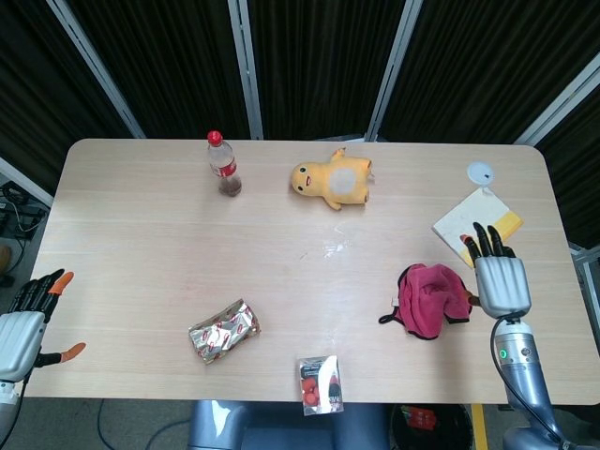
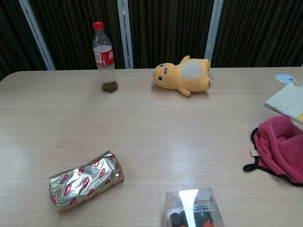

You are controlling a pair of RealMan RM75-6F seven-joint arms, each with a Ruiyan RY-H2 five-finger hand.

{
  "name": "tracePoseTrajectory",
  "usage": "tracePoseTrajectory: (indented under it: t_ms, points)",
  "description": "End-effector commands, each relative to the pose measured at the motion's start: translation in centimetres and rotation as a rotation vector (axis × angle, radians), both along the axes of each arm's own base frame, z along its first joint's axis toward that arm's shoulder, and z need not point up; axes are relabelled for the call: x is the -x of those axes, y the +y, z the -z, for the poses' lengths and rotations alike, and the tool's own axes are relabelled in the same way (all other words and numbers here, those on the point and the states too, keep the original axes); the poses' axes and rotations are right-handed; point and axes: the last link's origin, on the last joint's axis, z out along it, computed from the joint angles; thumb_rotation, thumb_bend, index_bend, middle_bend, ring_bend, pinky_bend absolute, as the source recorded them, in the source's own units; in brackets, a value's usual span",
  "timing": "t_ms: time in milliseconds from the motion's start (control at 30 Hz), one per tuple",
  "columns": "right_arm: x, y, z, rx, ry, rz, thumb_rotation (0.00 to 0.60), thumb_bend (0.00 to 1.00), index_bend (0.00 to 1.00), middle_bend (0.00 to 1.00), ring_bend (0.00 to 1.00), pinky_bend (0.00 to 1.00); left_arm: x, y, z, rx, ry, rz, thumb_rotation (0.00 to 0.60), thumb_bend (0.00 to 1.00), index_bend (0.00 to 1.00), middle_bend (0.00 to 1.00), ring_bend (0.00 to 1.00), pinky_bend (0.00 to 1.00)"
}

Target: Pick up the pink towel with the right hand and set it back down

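The pink towel (image 1: 429, 298) lies crumpled on the surface (image 1: 150, 244), just beside the right hand (image 1: 502, 284), whose fingers (image 1: 487, 241) are released; the left hand (image 1: 23, 323) is spread too.

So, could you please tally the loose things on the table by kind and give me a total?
Bottle: 1
Plush toy: 1
Pink towel: 1
Foil snack pack: 1
Clear box: 1
Yellow-and-white booklet: 1
White disc: 1
Total: 7
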Motion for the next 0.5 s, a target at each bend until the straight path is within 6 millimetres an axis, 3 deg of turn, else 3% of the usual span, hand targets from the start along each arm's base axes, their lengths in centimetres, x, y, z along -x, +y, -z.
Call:
tracePoseTrajectory:
  t_ms: [33,367,500]
  points:
    - [0.5,1.1,-1.4,0.026,-0.005,-0.005,0.6,0.0,0.16,0.02,0.0,0.3,0.0,0.0,0.0,0.0,0.001,0.002,0.6,0.0,0.0,0.0,0.0,0.0]
    - [2.7,6.5,-4.3,0.071,-0.048,-0.094,0.6,0.0,0.02,0.0,0.0,0.22,0.0,0.0,0.0,-0.006,0.014,0.012,0.6,0.0,0.0,0.0,0.0,0.0]
    - [4.1,9.6,-4.8,0.029,-0.038,-0.091,0.6,0.0,0.0,0.0,0.0,0.12,0.1,0.0,0.0,-0.003,0.037,0.028,0.6,0.0,0.0,0.0,0.0,0.0]
